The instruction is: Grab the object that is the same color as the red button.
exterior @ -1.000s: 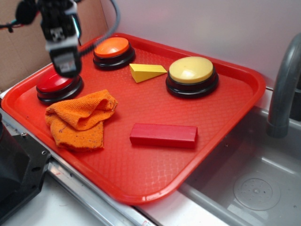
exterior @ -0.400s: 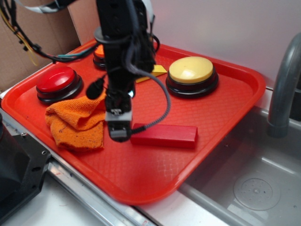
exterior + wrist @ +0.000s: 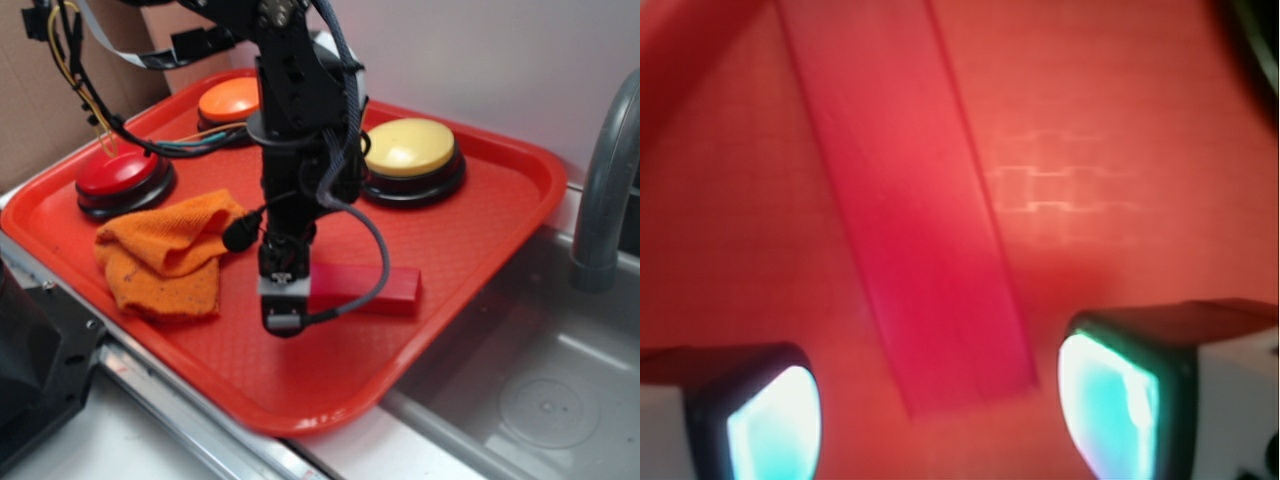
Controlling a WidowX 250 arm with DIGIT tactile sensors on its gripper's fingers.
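The hand [image 3: 281, 310] stood low at the center of the exterior view, its fingers spread apart on both sides of the near end of the red block [image 3: 385, 288]. In the wrist view, the block [image 3: 910, 220] ran from the top down between the two pads [image 3: 775, 425], touching neither. It lay flat on the red tray [image 3: 480, 235], with free tray floor toward the lower rim. The orange cloth [image 3: 165, 250] lay just beside the hand on the left. The red button [image 3: 118, 172] sat at the left, the yellow button [image 3: 412, 148] behind. A grey sink [image 3: 540, 390] filled the lower right corner.
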